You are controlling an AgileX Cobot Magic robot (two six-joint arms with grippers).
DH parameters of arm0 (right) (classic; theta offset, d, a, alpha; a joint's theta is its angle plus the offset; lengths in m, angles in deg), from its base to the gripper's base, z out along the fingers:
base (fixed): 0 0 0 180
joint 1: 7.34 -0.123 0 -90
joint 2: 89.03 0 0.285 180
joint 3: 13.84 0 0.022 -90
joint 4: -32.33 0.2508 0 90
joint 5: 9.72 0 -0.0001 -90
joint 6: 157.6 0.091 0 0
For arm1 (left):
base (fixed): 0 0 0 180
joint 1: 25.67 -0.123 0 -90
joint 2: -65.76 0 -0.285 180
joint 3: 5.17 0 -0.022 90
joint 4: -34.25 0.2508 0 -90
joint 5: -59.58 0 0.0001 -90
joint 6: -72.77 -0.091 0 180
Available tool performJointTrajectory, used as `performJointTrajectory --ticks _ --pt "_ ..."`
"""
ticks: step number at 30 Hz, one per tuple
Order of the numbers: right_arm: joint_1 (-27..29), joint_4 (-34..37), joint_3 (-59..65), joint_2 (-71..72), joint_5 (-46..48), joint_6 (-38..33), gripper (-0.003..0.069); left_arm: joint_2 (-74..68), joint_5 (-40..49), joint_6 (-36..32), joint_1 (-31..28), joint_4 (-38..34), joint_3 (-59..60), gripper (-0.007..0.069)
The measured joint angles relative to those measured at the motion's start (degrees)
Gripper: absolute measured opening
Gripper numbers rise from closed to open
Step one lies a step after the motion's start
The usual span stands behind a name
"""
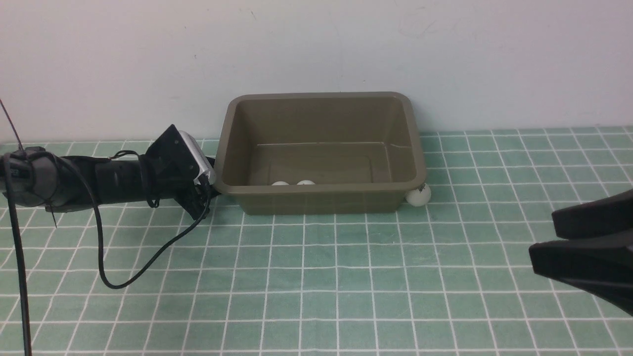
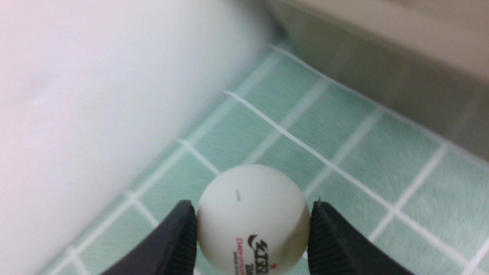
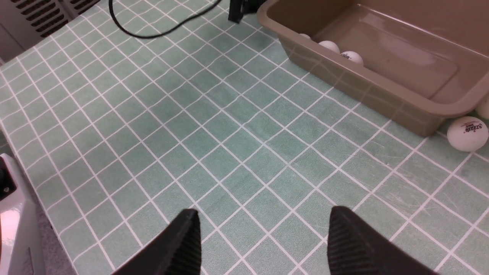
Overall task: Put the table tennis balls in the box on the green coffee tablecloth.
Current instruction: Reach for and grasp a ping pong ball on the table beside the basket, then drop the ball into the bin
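left gripper [image 2: 252,229] jaws clamp a ball [image 2: 250,198] at their tips; box [image 2: 382,57] wall sits just ahead of them. Risk: smooth ball squirts out, or clips the flared rim on the lift. right gripper [image 3: 259,236] jaws stand apart, empty; another ball [image 3: 467,133] lies well ahead of them, beside the box corner.
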Motion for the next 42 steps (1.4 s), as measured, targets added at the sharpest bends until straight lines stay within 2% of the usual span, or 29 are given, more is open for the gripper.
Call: performJointTrajectory --ticks 3,8,18,23,26,29,32,37,40,42 --pt "0.00 0.00 0.00 0.00 0.05 0.00 0.0407 3.15 5.54 5.76 -0.89 0.41 0.00 0.0335" --pt "0.00 0.23 0.00 0.00 -0.01 0.00 0.0407 5.60 23.01 6.48 0.99 0.98 0.00 0.0335" --pt "0.00 0.49 0.00 0.00 -0.01 0.00 0.0407 5.25 13.24 5.53 8.37 8.75 0.00 0.0335" --pt "0.00 0.61 0.00 0.00 -0.01 0.00 0.0407 5.74 11.41 7.89 9.58 9.36 0.00 0.0456" --pt "0.00 0.61 0.00 0.00 -0.01 0.00 0.0407 8.47 5.81 14.51 8.95 10.54 0.05 0.0519" --pt "0.00 0.67 0.00 0.00 0.04 0.00 0.0407 14.33 0.14 24.46 7.96 17.22 0.05 0.0531" --pt "0.00 0.67 0.00 0.14 -0.02 0.00 0.0407 19.36 -1.54 33.61 7.59 23.91 0.05 0.0528" --pt "0.00 0.73 0.00 2.35 -0.98 -0.05 0.0407 27.90 0.49 52.10 7.36 31.67 0.05 0.0479" --pt "0.00 0.68 0.00 3.93 -1.47 -0.05 0.0407 33.67 5.63 62.83 7.36 37.67 0.05 0.0444" --pt "0.00 0.68 0.00 4.99 -1.46 -0.05 0.0407 36.41 7.96 67.50 7.36 42.37 0.05 0.0432"
